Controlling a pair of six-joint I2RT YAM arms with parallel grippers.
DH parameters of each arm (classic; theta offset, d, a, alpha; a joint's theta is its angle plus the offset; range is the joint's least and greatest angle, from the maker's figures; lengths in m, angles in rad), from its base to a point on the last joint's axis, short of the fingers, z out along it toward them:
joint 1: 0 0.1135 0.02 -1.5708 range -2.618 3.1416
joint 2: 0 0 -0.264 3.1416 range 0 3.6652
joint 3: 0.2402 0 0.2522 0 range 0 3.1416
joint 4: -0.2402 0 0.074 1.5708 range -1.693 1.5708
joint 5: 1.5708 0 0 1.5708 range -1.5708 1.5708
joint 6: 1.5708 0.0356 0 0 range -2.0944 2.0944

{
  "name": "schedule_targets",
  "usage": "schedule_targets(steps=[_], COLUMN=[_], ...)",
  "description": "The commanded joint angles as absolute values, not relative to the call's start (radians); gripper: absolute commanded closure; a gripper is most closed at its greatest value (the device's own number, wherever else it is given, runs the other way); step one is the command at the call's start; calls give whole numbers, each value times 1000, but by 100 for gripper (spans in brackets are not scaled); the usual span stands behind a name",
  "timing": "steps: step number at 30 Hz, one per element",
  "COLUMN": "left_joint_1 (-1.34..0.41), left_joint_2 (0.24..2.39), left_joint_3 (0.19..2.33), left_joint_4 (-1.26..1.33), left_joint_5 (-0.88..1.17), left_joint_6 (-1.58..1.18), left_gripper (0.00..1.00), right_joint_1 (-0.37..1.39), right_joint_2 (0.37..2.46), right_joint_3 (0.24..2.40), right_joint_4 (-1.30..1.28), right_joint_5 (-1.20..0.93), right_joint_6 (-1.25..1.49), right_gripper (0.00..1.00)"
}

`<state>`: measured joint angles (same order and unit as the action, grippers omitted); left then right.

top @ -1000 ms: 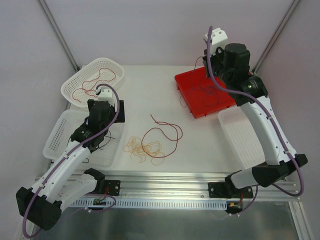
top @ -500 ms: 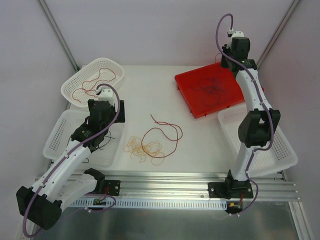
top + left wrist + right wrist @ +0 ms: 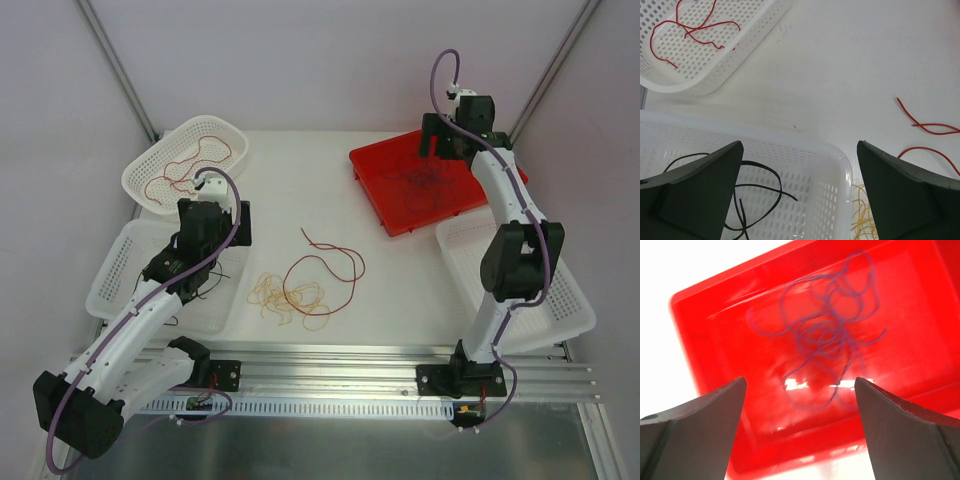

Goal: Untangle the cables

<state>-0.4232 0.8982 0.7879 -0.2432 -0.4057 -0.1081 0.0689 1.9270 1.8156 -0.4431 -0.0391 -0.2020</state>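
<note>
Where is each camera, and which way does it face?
Top: above and behind, looking down on the table; left arm, right arm show.
Left wrist: down at the white basket with black wire; left gripper open.
Right wrist: down at the red tray with purple wires; right gripper open.
Shared: red tray, top and right wrist.

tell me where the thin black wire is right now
In the left wrist view, the thin black wire lies inside the white perforated plastic basket at the table's near left, below the open left gripper.

White table (image 3: 300, 170) sat bright under even light, pale walls (image 3: 300, 60) behind it, grey struts (image 3: 118, 70) angling up both back corners.
</note>
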Motion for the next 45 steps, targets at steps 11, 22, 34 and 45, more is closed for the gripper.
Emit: schedule_targets(steps=[11,22,34,45], left_joint_1=[-413,-411,-413,-413], left_joint_2=[867,864,870,858], left_joint_3=[788,787,787,788], left_joint_4=[-210,-210,-209,-212], left_joint_5=[-365,-360,-364,-365], left_joint_6=[-117,-120,-117,-114], left_gripper=[1,1,1,1], right_joint_1=[352,626,704,715], right_joint_2=[1473,1514,1729,1844], right_joint_3=[1462,1241,1195,1166], right_joint_4=[-523,-561,-457,-405], right_joint_5=[-203,-74,135,163], right_joint_6=[-166,-144,47,123], right_gripper=[2,2,16,36])
